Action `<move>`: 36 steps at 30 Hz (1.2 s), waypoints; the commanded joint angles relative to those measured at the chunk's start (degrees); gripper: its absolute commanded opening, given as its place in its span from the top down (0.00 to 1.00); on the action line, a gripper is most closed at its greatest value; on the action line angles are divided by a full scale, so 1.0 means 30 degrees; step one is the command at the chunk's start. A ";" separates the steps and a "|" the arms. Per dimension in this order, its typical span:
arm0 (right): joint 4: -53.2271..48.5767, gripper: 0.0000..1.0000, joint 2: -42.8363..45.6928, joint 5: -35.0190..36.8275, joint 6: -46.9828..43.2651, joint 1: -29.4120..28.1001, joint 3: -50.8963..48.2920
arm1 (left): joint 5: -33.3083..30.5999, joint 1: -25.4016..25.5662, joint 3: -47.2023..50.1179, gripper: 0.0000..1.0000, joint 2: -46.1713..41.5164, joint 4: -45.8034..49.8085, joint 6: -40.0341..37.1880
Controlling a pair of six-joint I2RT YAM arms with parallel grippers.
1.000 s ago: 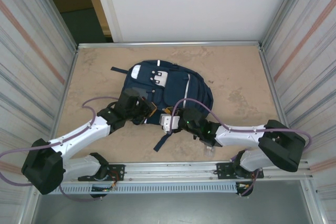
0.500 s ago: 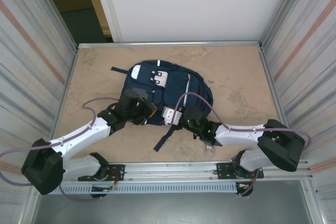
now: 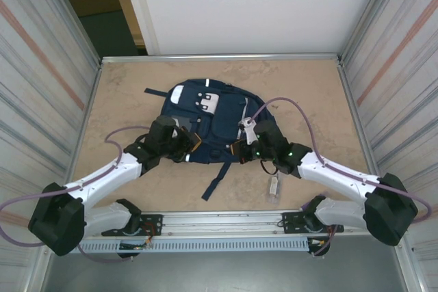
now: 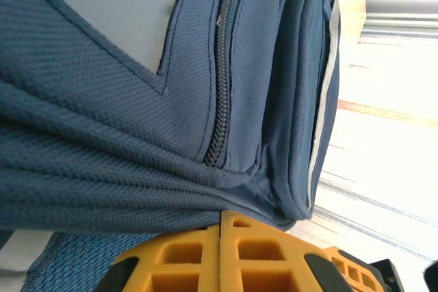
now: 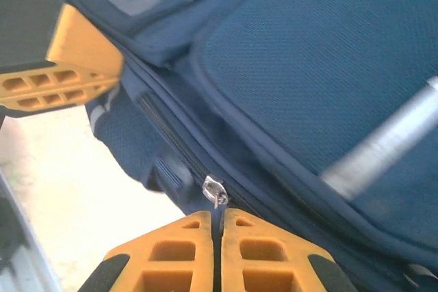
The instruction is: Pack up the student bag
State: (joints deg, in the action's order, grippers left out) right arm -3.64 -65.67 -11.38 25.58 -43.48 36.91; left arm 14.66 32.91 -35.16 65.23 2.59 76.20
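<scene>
Bag: the bag lies flat on the table, a little left of centre and toward the far side, with a dark strap trailing off its near edge.
Left claw: I see the left claw pressed together on a gathered fold of bag fabric at the bag's near-left corner. It sits where it sat a second ago.
Right claw, place: the right claw has swung right along the bag's near edge. It now sits at the near-right side, beside the main zip.
Right claw, state: partly spread a second ago, the right claw is now pressed together. The zip pull sits at its tips, and its tab looks nipped between them.
Zip: closed along the stretch I can see on the right wrist view.
Meaning: I judge that I now have a two-point hold, the left anchoring the cloth and the right on the pull, so the bag can be unzipped.
Progress: early, with nothing packed yet.
Risk: the pull is small and could slip from the tips once I draw on it.
</scene>
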 commanded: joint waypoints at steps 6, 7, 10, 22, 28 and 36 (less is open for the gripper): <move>-0.4443 1.00 0.0757 -0.3645 0.2549 0.2669 -0.0378 | -0.0598 -0.2726 0.0062 1.00 -0.0588 0.0915 -0.2782; -0.4676 1.00 0.0756 -0.3883 0.2393 0.3153 -0.0370 | -0.0413 -0.3074 0.0022 1.00 -0.0523 0.0935 -0.3114; -0.4787 1.00 0.0772 -0.3879 0.1357 0.3951 -0.0546 | 0.0825 -0.4551 -0.0357 1.00 0.0003 0.1184 -0.4478; -0.3449 1.00 -0.1389 -0.5334 0.0020 0.3643 0.1277 | 0.5111 -0.9373 -0.4992 1.00 0.7062 0.1265 -0.9460; -0.0829 1.00 -0.3670 -0.4244 0.1265 0.1168 0.2836 | 0.5742 -0.9808 -0.6228 0.74 0.8120 0.1832 -1.0431; 0.1387 1.00 -0.6432 -0.4631 0.1978 -0.0900 0.5341 | 0.3576 -0.8314 -0.2041 0.47 0.0586 0.6232 -1.0297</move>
State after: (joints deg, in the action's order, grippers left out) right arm -4.27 -83.42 -23.75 29.82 -44.80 48.93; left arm 28.71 5.87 -44.49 74.08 14.00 45.89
